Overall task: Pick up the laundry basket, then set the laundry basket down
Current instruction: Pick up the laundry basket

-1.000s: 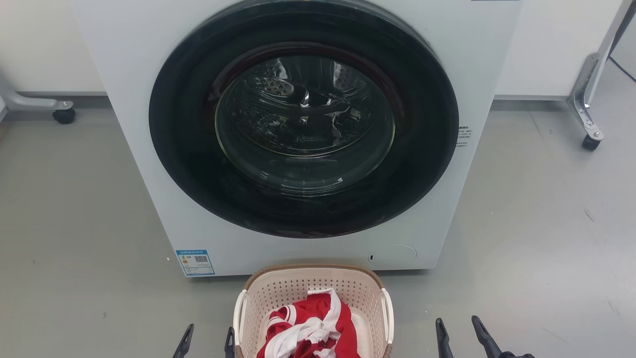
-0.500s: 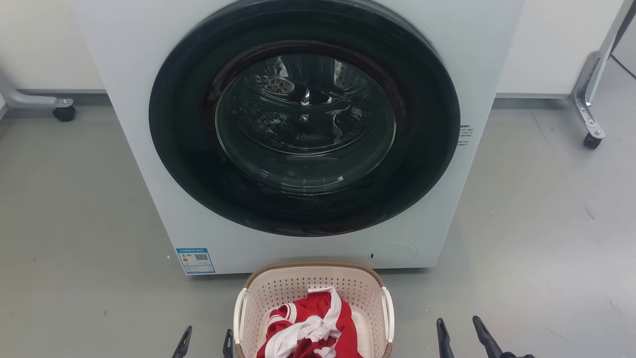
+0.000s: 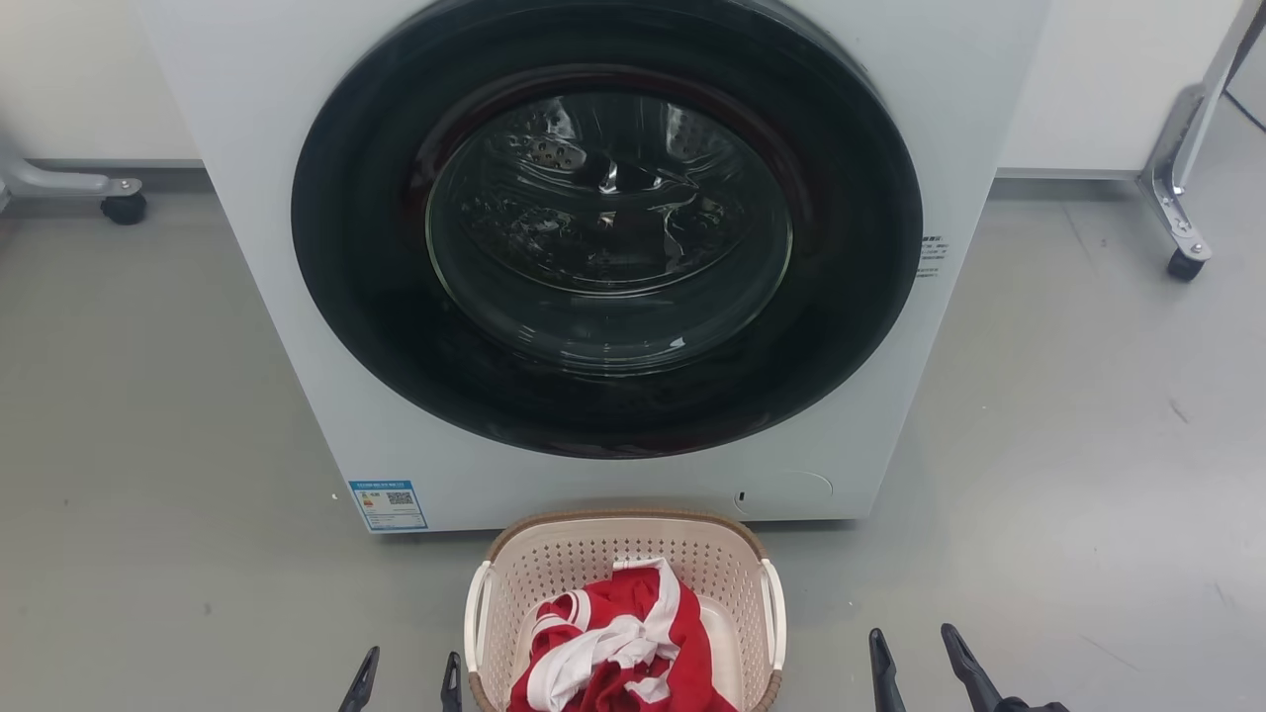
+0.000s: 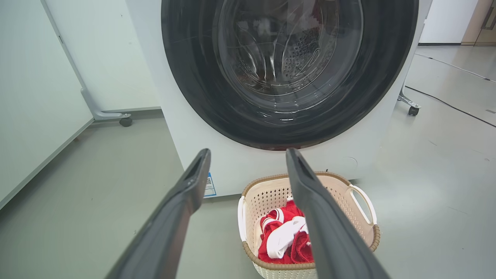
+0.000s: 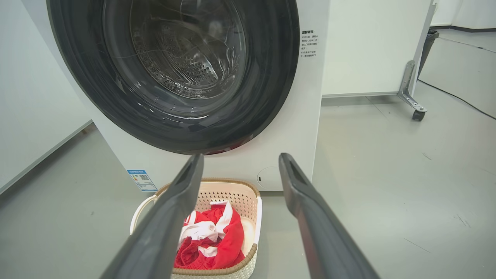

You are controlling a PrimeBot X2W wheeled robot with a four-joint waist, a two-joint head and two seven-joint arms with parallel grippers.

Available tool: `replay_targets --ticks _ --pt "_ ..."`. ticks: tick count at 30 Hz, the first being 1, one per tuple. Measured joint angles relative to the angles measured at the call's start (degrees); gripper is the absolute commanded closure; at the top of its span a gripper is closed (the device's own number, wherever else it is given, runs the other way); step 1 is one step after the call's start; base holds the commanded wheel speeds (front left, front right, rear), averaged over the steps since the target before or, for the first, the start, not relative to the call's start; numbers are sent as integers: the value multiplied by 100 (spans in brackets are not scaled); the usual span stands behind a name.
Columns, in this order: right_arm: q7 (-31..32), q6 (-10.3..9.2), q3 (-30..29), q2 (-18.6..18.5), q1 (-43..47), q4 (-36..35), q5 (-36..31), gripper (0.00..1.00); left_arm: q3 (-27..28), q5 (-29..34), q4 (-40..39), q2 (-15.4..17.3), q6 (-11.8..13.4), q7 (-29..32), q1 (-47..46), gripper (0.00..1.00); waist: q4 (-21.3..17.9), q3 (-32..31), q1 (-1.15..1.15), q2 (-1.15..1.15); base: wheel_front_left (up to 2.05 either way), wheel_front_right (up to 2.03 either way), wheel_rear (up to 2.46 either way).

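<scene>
The laundry basket [image 3: 593, 564] stands on the grey floor just before the washing machine, cream and perforated, with a brown rim and white side handles. A red and white garment [image 3: 618, 648] lies crumpled inside it. My left gripper [image 3: 407, 670] is open at the basket's left side, apart from its handle. My right gripper [image 3: 915, 645] is open, a little way off the basket's right side. The left wrist view has the basket [image 4: 267, 193] below and beyond the open gripper [image 4: 248, 155]. In the right wrist view the basket [image 5: 240, 197] sits low and left of the open gripper [image 5: 240, 159].
A white front-loading washing machine [image 3: 396, 435] with a dark round shut door [image 3: 605, 227] rises right behind the basket. Wheeled metal frame legs stand at the far left [image 3: 109, 198] and far right [image 3: 1177, 237]. Grey floor [image 3: 1068, 445] lies on both sides.
The head camera has dipped slightly, so the washing machine and basket sit a little higher in view. The grippers keep their places beside the basket, both still open.
</scene>
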Motion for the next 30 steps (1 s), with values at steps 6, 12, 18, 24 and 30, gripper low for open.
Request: replay_targets --ticks 6,12,18,24,30 --pt "0 8 -36 8 -8 -47 -36 0 21 1 -40 -1 -1 0 -13 0 -7 163 0 0 0 0 0" --pt "0 48 -78 9 -154 -66 -48 0 56 1 -66 -2 -3 0 -192 0 -12 442 0 0 0 0 0" --pt "-1 99 -126 9 -497 -57 -88 0 78 1 -46 -3 -37 0 -499 0 -11 838 0 0 0 0 0" --pt "-1 123 -169 8 -840 31 -138 0 92 0 53 -10 -86 0 -851 0 -9 1223 1 0 0 0 0" --pt "-19 158 -215 4 -1299 186 -201 0 88 0 246 -25 -162 0 -1335 0 -10 1714 1 1 0 0 0"
